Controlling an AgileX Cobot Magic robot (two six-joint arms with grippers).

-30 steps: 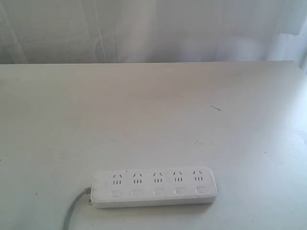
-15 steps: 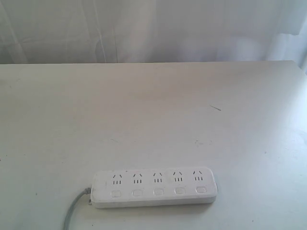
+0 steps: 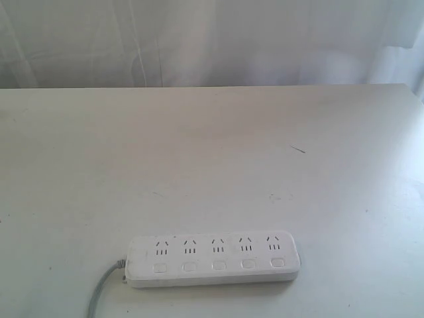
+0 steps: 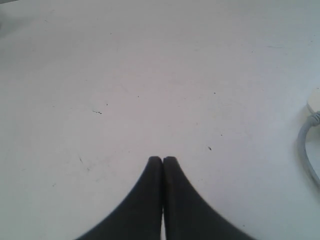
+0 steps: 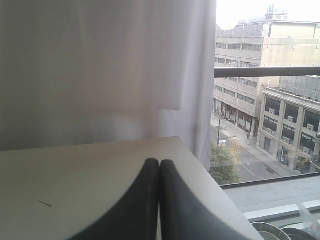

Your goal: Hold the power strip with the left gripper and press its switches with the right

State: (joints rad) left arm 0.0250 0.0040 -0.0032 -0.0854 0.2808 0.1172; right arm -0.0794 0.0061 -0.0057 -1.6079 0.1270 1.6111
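In the exterior view the power strip (image 3: 213, 258) lies flat on the white table (image 3: 199, 165), low in the frame and a little left of centre. Its long side runs almost level across the picture, with the right end slightly higher than the left. Five socket groups (image 3: 217, 245) sit in a row along its far half. The five switches (image 3: 219, 265) form a second row along the near half, one below each socket group. A grey cord (image 3: 99, 291) leaves the left end of the strip and curves down to the bottom edge of the frame. A small dark mark (image 3: 297, 149) sits on the table right of centre, well apart from the strip. A pale curtain (image 3: 199, 40) fills the top of the frame behind the table's far edge. Nothing touches the strip.

The left wrist view shows the left gripper (image 4: 162, 160) clenched, its two black fingers pressed together along their length with nothing between them. It hangs over bare table. A corner of the power strip (image 4: 315, 102) and a bend of the cord (image 4: 305, 150) show at the edge of that view, apart from the fingertips.

The right wrist view shows the right gripper (image 5: 159, 161) clenched too, fingers flush against each other and grasping nothing. It points across the table (image 5: 75, 170) toward the curtain (image 5: 100, 65). Beside the curtain a window (image 5: 265, 100) shows buildings (image 5: 290, 115) and a street outside. The dark mark (image 5: 45, 203) is visible on the tabletop here as well. The power strip does not appear in this view.
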